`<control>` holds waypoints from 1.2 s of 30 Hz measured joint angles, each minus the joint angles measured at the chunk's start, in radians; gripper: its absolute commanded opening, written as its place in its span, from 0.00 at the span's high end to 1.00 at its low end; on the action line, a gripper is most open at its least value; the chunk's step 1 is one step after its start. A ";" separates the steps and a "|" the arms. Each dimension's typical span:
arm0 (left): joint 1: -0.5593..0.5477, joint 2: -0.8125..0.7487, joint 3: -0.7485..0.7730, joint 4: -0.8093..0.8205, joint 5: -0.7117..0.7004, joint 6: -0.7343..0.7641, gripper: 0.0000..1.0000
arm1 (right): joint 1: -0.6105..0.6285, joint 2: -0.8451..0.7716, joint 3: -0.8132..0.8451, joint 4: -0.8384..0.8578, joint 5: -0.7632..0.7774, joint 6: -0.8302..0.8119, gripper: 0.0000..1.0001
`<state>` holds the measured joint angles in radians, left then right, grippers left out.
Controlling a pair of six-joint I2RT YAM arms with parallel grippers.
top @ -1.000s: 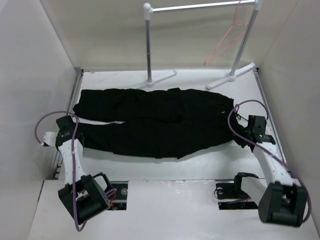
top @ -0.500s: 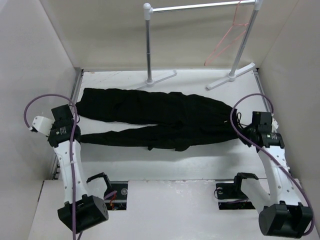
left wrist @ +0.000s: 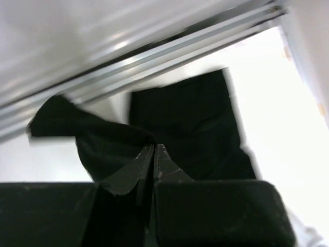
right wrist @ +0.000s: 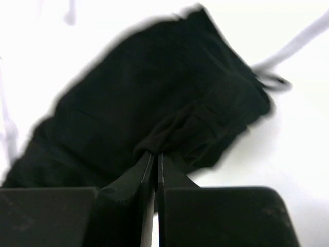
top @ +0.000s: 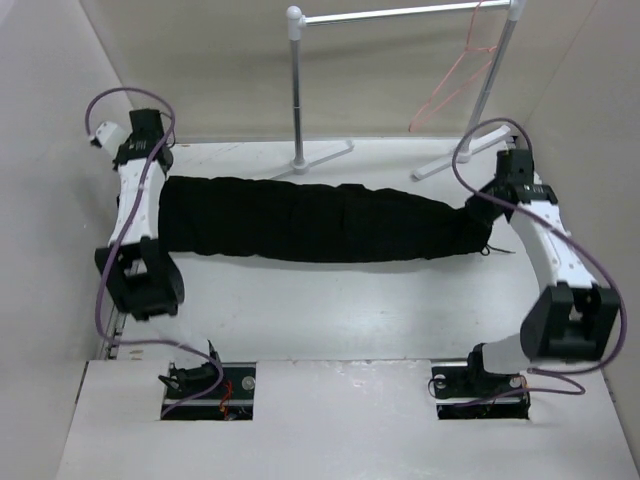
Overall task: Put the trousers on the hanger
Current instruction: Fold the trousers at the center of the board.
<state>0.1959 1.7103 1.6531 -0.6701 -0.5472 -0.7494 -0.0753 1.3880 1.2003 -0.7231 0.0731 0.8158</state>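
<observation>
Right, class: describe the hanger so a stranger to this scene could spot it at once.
Behind the black trousers stands a clothes rail. The hanger dangles from the right end of its top bar: a thin pink-red wire triangle, unlike the rail's thick white and metal tubes.

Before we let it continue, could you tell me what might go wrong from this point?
The left end effector and right end effector each pinch only a small fold of the trousers, so the fabric could slip out. The hanger hangs at the right end of the rail, beside a post, so the right arm may knock it.
</observation>
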 measured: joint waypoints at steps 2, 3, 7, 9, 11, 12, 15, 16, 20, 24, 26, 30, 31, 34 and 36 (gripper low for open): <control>-0.018 0.139 0.135 0.019 0.001 0.031 1.00 | 0.002 0.120 0.103 0.023 -0.010 0.000 0.99; -0.026 0.209 0.206 0.024 0.000 0.049 1.00 | 0.003 0.185 0.163 0.028 -0.013 0.000 0.99; -0.045 0.474 0.488 0.028 -0.004 0.119 0.80 | 0.005 0.445 0.418 0.024 -0.019 -0.004 0.85; -0.043 0.586 0.604 0.035 -0.007 0.148 0.59 | 0.003 0.569 0.541 0.024 -0.003 -0.008 0.63; -0.034 0.657 0.652 0.038 0.004 0.160 0.47 | -0.002 0.681 0.650 0.021 0.008 -0.011 0.43; -0.029 0.674 0.653 0.032 0.013 0.163 0.46 | -0.002 0.719 0.687 0.019 0.010 -0.012 0.38; -0.013 0.672 0.605 0.024 0.028 0.169 0.44 | -0.003 0.773 0.734 0.010 0.011 -0.022 0.31; -0.007 0.650 0.560 0.032 0.032 0.169 0.44 | -0.003 0.769 0.731 0.002 0.012 -0.026 0.31; 0.011 0.441 0.222 0.074 0.063 0.141 0.44 | 0.006 0.608 0.534 0.069 0.025 -0.036 0.54; 0.032 0.134 -0.183 0.136 0.151 0.046 0.43 | 0.038 0.293 0.177 0.156 0.016 -0.015 0.88; 0.046 0.008 -0.340 0.188 0.218 -0.011 0.41 | 0.052 0.173 0.039 0.198 -0.003 0.006 0.81; 0.082 -0.078 -0.523 0.309 0.341 -0.098 0.31 | 0.047 0.068 -0.152 0.260 -0.024 0.055 0.45; 0.091 -0.073 -0.550 0.335 0.367 -0.113 0.30 | 0.032 0.065 -0.185 0.268 -0.028 0.067 0.40; 0.117 -0.033 -0.613 0.407 0.433 -0.149 0.30 | -0.037 0.090 -0.235 0.286 -0.033 0.085 0.35; 0.127 0.002 -0.619 0.441 0.457 -0.160 0.30 | -0.079 0.126 -0.237 0.303 -0.034 0.095 0.34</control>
<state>0.3229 1.7126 1.0340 -0.2291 -0.0906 -0.9096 -0.1547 1.5139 0.9638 -0.4198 0.0387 0.9112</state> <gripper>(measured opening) 0.698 0.652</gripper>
